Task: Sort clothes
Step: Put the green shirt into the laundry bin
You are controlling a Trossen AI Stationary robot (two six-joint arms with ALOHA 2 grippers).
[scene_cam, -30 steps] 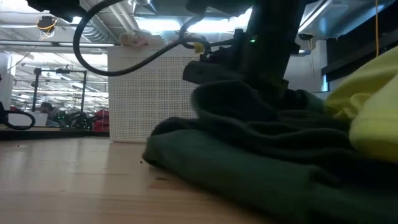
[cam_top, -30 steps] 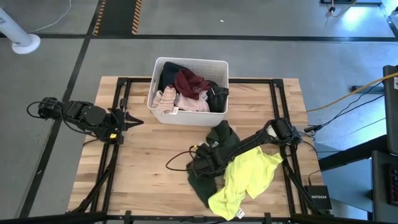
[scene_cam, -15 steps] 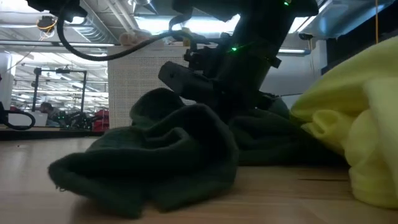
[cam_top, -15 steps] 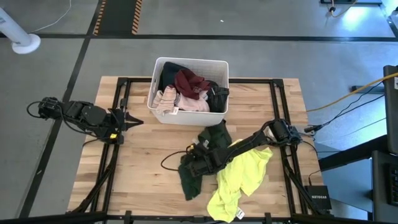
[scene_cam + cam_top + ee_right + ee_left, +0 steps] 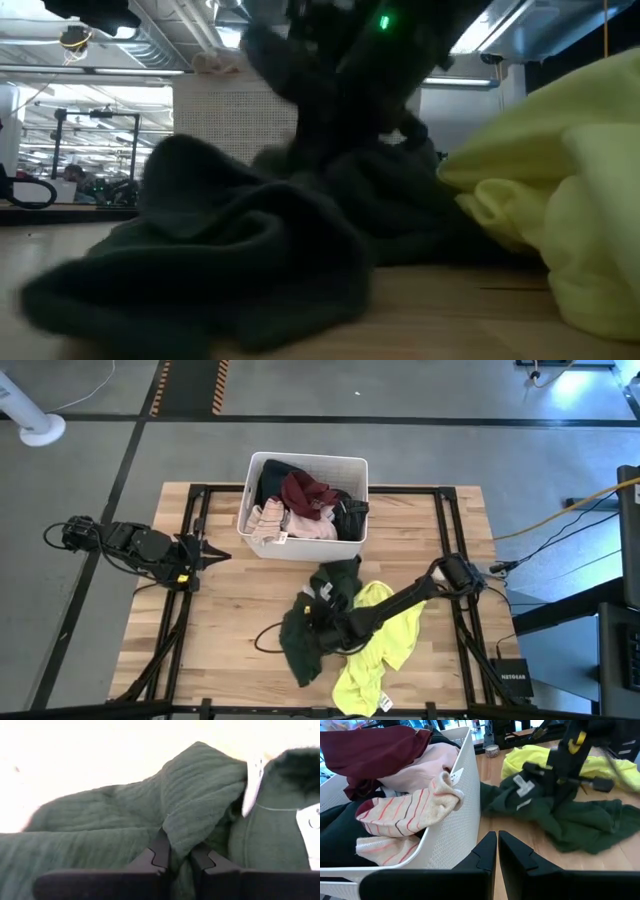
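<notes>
A dark green garment point(image 5: 300, 645) lies bunched on the wooden table, with a neon yellow garment point(image 5: 385, 650) beside it toward the right. My right gripper point(image 5: 324, 628) is over the green cloth point(image 5: 125, 820) and shut on it. A white bin point(image 5: 352, 468) at the table's far middle holds maroon point(image 5: 305, 492), pale pink point(image 5: 315, 528), striped and black clothes. My left gripper point(image 5: 215, 552) waits shut near the table's left edge, beside the bin's wall point(image 5: 465, 825), holding nothing. My right gripper pinches a raised fold of the dark green garment point(image 5: 186, 834) between its two fingers, coming from above at a slant. The cloth rises to the fingers in the low view point(image 5: 300, 110). The rest of the garment lies slack on the table point(image 5: 200, 290).
The green garment's white tags point(image 5: 252, 785) show beside the held fold. The yellow garment partly lies under the right arm point(image 5: 400, 600). Bare wood point(image 5: 230, 620) lies between the left gripper and the green cloth. A dark frame lies on the table just inside its edges.
The green garment has bunched up and slid toward the table's left edge under my right gripper. Part of it is now drawn up off the table at the gripper. The yellow garment has shifted a little leftward with it.
</notes>
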